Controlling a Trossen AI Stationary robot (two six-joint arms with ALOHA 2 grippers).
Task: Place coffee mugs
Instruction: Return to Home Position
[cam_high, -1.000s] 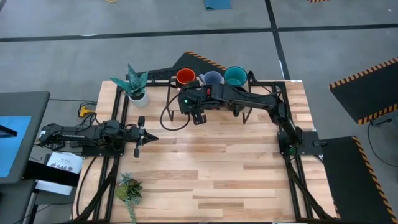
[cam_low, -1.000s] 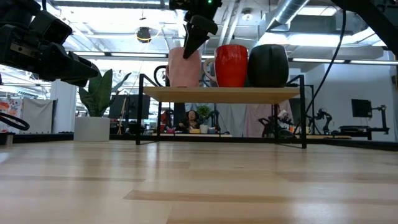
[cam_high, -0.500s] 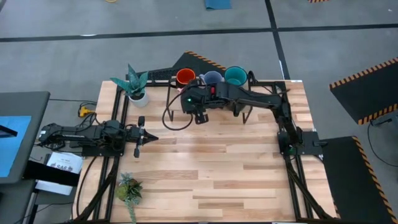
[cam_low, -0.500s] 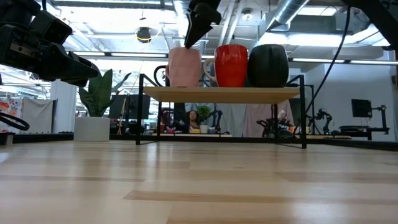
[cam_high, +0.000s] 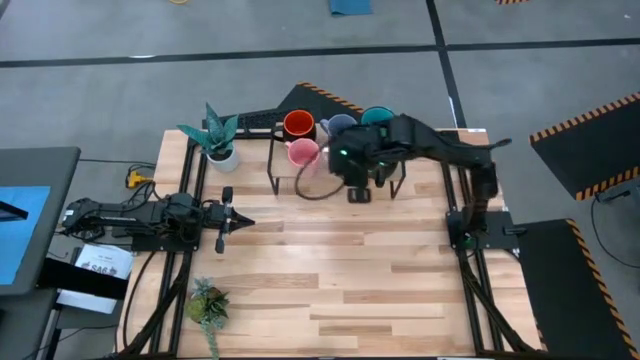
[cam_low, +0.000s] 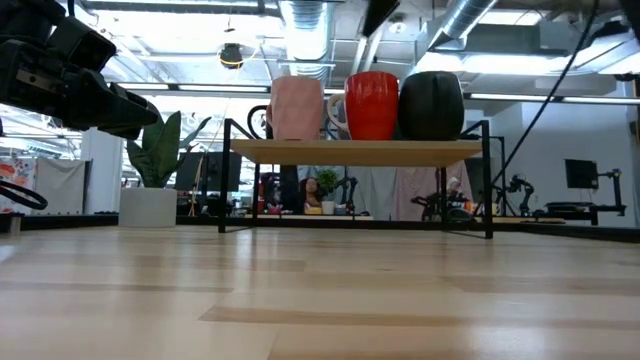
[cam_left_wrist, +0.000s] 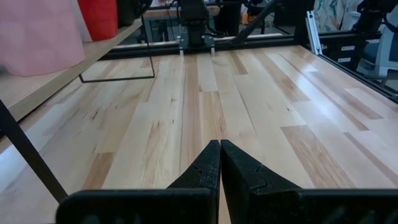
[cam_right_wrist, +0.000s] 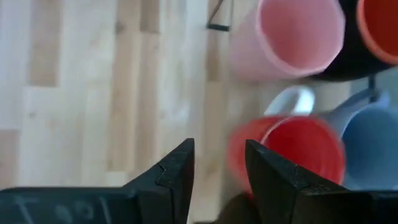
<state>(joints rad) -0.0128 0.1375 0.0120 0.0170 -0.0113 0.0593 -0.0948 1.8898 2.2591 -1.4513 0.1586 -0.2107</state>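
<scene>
A low wooden shelf (cam_low: 360, 152) on black legs stands at the table's far edge. On it the pink mug (cam_low: 297, 107), the red mug (cam_low: 372, 104) and the black mug (cam_low: 432, 104) stand upright in a row. Behind them are the dark mug with orange inside (cam_high: 298, 124), the pale grey-blue mug (cam_high: 340, 125) and the teal mug (cam_high: 378, 118). My right gripper (cam_right_wrist: 217, 165) is open and hovers above the shelf's near edge, over the red mug (cam_right_wrist: 286, 152), beside the pink mug (cam_right_wrist: 289, 37). My left gripper (cam_left_wrist: 219, 149) is shut, at the table's left side (cam_high: 235, 222).
A white pot with a green plant (cam_high: 222, 150) stands at the table's far left corner. A small succulent (cam_high: 207, 303) lies near the near left edge. A dark cable loops from my right arm, by its gripper. Bare wood spans the table's middle and near side (cam_high: 380, 280).
My right gripper has risen off the pink mug's rim and moved toward the table's right along the shelf, now above the red mug. The pink mug has stayed upright at the left end of the shelf's front row.
</scene>
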